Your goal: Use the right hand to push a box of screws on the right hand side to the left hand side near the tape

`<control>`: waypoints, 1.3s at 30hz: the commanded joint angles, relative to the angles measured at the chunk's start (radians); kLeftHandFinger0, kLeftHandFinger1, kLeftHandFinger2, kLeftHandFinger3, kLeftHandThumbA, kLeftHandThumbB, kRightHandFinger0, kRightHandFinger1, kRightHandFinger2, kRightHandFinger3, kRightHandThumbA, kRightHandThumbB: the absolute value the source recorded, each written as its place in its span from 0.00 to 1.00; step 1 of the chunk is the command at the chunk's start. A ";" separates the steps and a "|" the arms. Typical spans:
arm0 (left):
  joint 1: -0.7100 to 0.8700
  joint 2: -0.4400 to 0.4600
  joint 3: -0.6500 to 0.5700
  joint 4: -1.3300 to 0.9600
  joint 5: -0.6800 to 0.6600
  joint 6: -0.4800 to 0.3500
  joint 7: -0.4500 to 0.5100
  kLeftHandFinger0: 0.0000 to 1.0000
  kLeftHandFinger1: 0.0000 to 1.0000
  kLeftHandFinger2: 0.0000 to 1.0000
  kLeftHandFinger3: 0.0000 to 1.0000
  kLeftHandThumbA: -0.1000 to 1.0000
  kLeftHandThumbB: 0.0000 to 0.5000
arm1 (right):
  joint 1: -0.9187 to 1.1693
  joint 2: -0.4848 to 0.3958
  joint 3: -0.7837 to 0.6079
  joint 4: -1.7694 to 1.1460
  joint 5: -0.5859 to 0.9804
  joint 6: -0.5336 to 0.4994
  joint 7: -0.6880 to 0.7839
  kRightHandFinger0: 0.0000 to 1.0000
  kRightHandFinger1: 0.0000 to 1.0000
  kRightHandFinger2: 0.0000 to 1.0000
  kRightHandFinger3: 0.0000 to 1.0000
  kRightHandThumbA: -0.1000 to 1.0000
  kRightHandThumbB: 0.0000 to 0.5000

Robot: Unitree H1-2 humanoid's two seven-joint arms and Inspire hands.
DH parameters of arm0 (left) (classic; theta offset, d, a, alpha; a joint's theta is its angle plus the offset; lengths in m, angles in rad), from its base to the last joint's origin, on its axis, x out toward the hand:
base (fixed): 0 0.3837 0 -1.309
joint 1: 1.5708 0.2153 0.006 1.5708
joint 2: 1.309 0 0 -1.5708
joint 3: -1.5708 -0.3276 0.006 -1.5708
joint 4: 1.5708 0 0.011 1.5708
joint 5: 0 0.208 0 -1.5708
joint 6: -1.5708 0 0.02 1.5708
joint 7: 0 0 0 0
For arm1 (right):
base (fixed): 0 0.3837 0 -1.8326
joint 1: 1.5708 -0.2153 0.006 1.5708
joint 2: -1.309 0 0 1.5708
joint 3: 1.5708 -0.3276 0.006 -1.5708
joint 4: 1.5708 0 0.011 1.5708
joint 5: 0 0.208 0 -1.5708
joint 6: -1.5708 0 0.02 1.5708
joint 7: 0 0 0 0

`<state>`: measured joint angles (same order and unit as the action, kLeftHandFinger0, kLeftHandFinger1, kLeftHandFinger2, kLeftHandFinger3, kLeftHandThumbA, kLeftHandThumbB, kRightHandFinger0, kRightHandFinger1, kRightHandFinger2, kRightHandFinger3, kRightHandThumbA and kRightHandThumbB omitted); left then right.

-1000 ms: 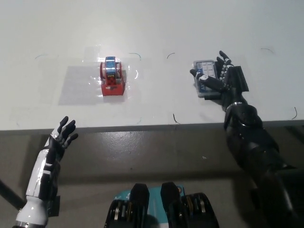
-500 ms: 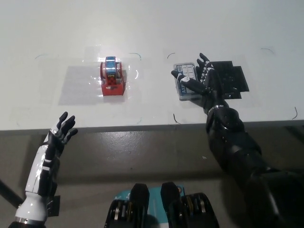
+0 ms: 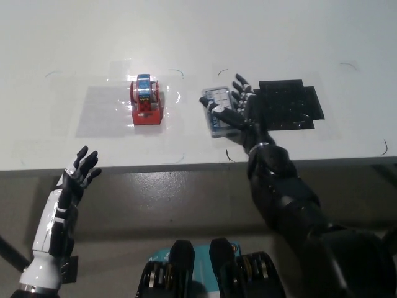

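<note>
Now right hand (image 3: pixel 239 108) spread on box of screws (image 3: pixel 218 112), long axis running near-far.

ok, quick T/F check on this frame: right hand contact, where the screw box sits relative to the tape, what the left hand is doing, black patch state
1. The right hand rests against the box of screws. True.
2. The box touches the tape dispenser. False: bare table shows between them; the box lies to the dispenser's right.
3. The left hand is holding the tape dispenser. False: it is raised open just off the near table edge, holding nothing.
4. The black patch lies uncovered to the right of the right hand. True.
5. The box stands upright on its edge. False: it lies flat on the table.
</note>
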<state>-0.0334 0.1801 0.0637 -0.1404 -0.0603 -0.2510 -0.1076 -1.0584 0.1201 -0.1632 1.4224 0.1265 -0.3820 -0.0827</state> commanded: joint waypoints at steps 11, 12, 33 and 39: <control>0.001 0.019 0.006 -0.036 -0.012 -0.018 -0.011 1.00 1.00 1.00 1.00 1.00 0.02 | -0.019 0.084 0.023 -0.001 0.002 0.011 0.014 1.00 1.00 1.00 1.00 1.00 0.45; 0.002 0.019 0.006 -0.036 -0.010 -0.018 -0.010 1.00 1.00 1.00 1.00 1.00 0.02 | -0.021 0.089 0.018 -0.002 0.007 0.014 0.013 1.00 1.00 1.00 1.00 1.00 0.46; -0.008 0.029 0.012 -0.050 -0.031 -0.010 -0.016 1.00 1.00 1.00 1.00 1.00 0.04 | -0.079 0.178 -0.230 0.001 0.204 0.049 0.018 1.00 1.00 1.00 1.00 1.00 0.48; -0.014 0.032 0.013 -0.047 -0.043 -0.002 -0.017 1.00 1.00 1.00 1.00 0.99 0.05 | -0.094 0.188 -0.328 0.001 0.275 0.043 0.023 1.00 1.00 1.00 1.00 1.00 0.46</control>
<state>-0.0303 0.1907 0.0680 -0.1552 -0.0844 -0.2514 -0.1130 -1.0983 0.2766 -0.4460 1.4219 0.3157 -0.3614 -0.0773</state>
